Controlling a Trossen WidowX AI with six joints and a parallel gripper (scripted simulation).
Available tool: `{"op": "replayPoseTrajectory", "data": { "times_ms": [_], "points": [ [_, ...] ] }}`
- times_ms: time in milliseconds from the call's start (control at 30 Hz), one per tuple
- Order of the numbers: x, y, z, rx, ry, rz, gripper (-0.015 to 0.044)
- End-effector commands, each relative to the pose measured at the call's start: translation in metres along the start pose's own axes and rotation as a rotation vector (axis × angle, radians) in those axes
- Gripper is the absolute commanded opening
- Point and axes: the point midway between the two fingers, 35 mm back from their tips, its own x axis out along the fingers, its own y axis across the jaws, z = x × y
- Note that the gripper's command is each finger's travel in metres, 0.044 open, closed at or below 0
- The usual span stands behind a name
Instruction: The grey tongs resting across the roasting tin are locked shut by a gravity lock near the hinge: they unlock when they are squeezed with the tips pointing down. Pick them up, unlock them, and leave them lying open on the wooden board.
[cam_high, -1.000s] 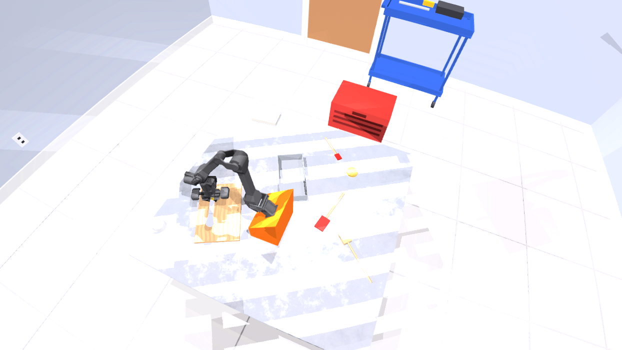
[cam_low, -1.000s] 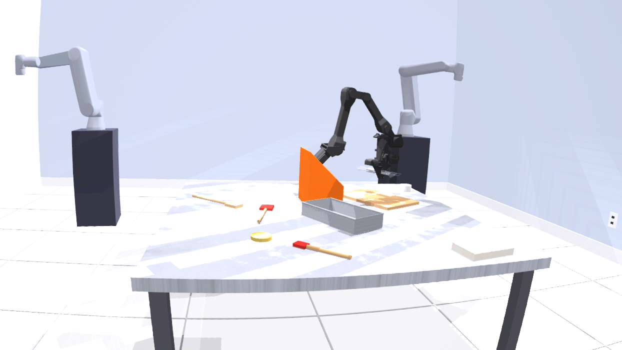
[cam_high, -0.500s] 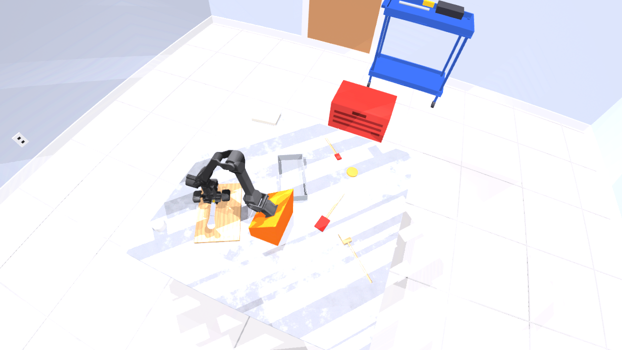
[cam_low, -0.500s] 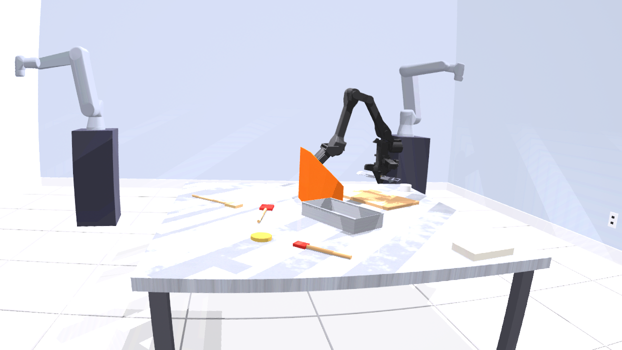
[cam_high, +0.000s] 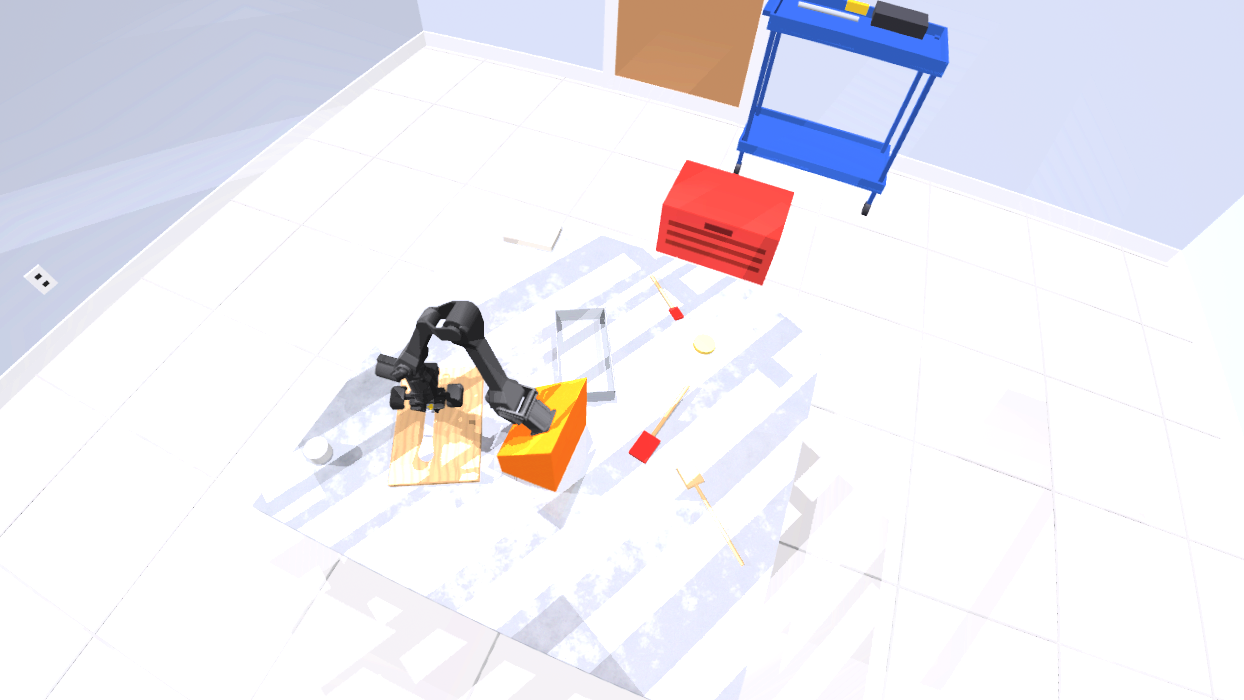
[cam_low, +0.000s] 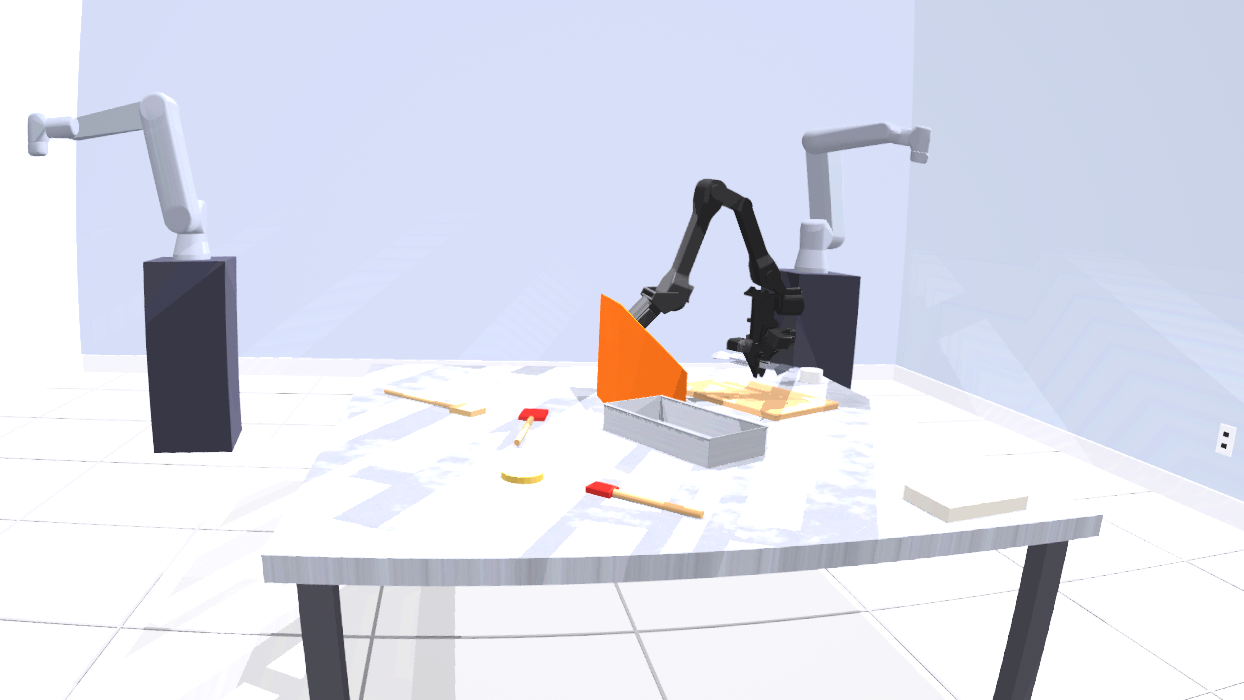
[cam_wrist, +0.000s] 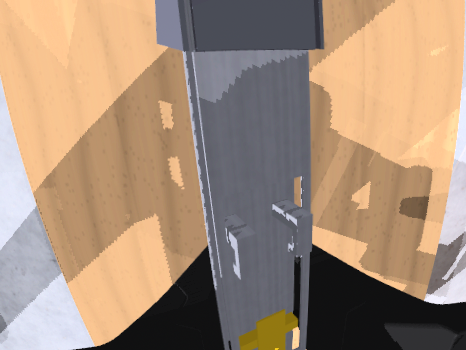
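The grey tongs (cam_high: 427, 445) (cam_wrist: 250, 150) are held roughly level above the wooden board (cam_high: 461, 457) (cam_low: 795, 403) (cam_wrist: 115, 150). Their arms lie close together. A yellow piece (cam_wrist: 272, 330) shows at the bottom of the wrist view. My gripper (cam_high: 430, 406) (cam_low: 758, 372) points down and is shut on the tongs, low over the board's far part in the top view. The gap beneath the tongs is hard to judge. The grey roasting tin (cam_high: 601, 396) (cam_low: 739, 446) stands apart with nothing across it. Whether the lock is released is hidden.
An orange wedge (cam_high: 569, 435) (cam_low: 635, 365) stands under the arm's base, beside the board. A white cylinder (cam_high: 318, 450) (cam_low: 810, 376) is on the board's other side. Red-headed tools (cam_high: 644, 446) (cam_low: 601, 489), a yellow disc (cam_high: 704, 345) (cam_low: 521, 477) and a pale slab (cam_low: 965, 502) lie farther off.
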Motion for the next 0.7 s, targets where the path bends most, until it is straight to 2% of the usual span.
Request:
{"op": "replayPoseTrajectory", "data": {
  "times_ms": [0,300,667],
  "points": [
    [0.009,-0.0029,-0.0016,-0.006,0.007,-0.006,-0.015],
    [0.0128,-0.0039,-0.0018,-0.006,0.007,-0.006,-0.015],
    [0.0107,-0.0033,-0.0009,0.0,0.001,-0.004,0.0139]
  ]
}}
